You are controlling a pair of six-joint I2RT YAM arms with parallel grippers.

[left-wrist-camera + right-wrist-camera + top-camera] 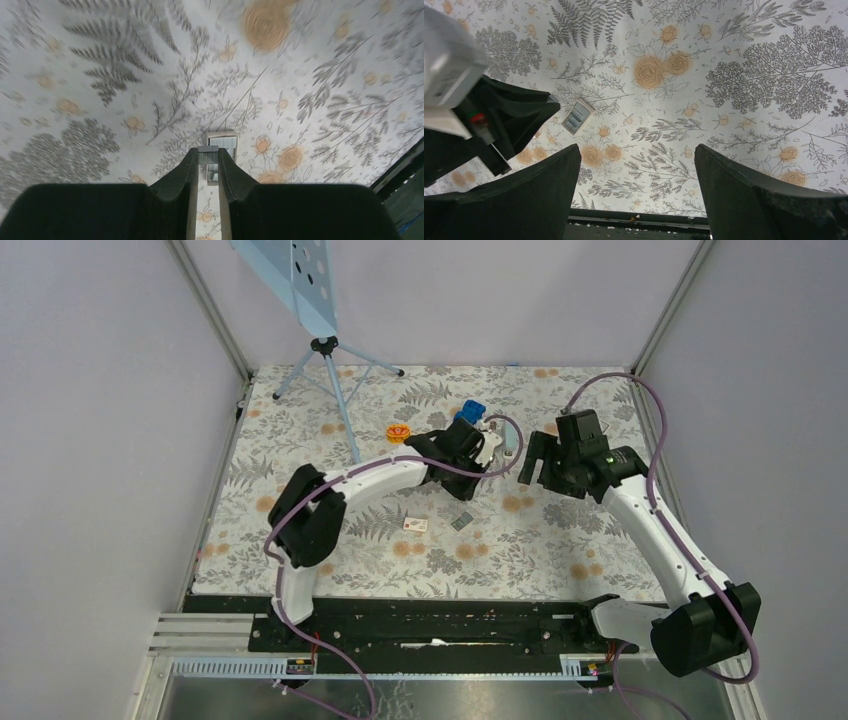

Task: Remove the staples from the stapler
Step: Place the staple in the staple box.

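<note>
My left gripper (208,151) is shut on a short silvery strip of staples (208,156), pinched between its fingertips a little above the table. Right under it lies a small open box of more staple strips (222,142), which also shows in the top view (461,521) and in the right wrist view (576,116). The blue stapler (470,411) lies behind the left wrist, partly hidden by it. My left gripper (470,487) hangs in front of the stapler. My right gripper (538,466) is open and empty to the right, its jaws wide apart above bare cloth (638,150).
A small white box with an orange mark (415,525) lies left of the staple box. An orange disc (399,433) and a tripod (330,365) stand at the back left. The black front rail (634,217) runs along the near edge.
</note>
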